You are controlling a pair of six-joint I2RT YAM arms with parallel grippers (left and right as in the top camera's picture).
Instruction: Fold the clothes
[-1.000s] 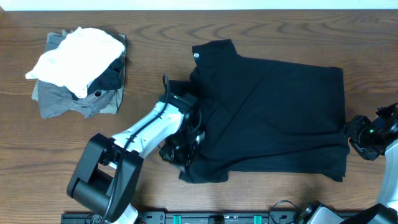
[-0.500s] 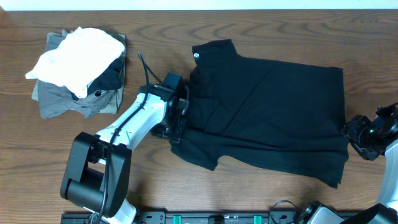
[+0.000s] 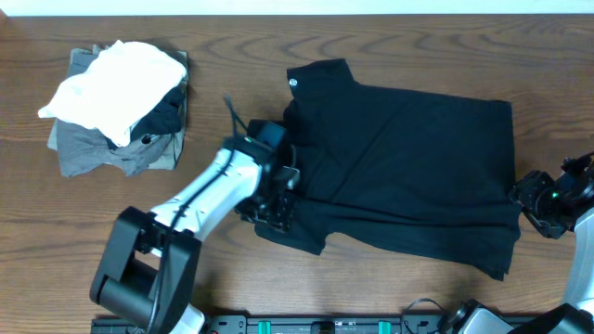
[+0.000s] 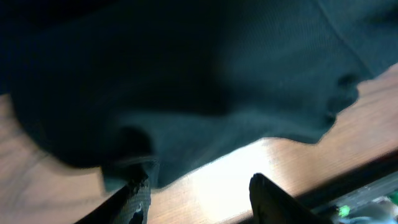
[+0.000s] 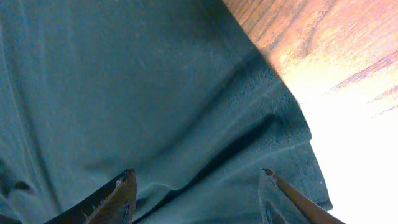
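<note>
A black shirt (image 3: 408,158) lies spread over the middle and right of the table, its lower left part folded in under a slanting edge. My left gripper (image 3: 277,206) sits at that lower left edge. In the left wrist view it (image 4: 199,190) stands open with bare wood between the fingers and the dark cloth (image 4: 186,81) just beyond them. My right gripper (image 3: 531,199) is at the shirt's right edge. The right wrist view shows it (image 5: 199,183) open above the cloth (image 5: 137,93), holding nothing.
A pile of white, grey and black clothes (image 3: 116,102) sits at the back left. Brown wooden table (image 3: 111,213) shows around the shirt. The table's front edge with a black rail (image 3: 334,325) runs close below the left arm.
My left gripper has opened and let go of the shirt's lower left part after pulling it in, then shifted slightly right. The right arm has stayed put.
</note>
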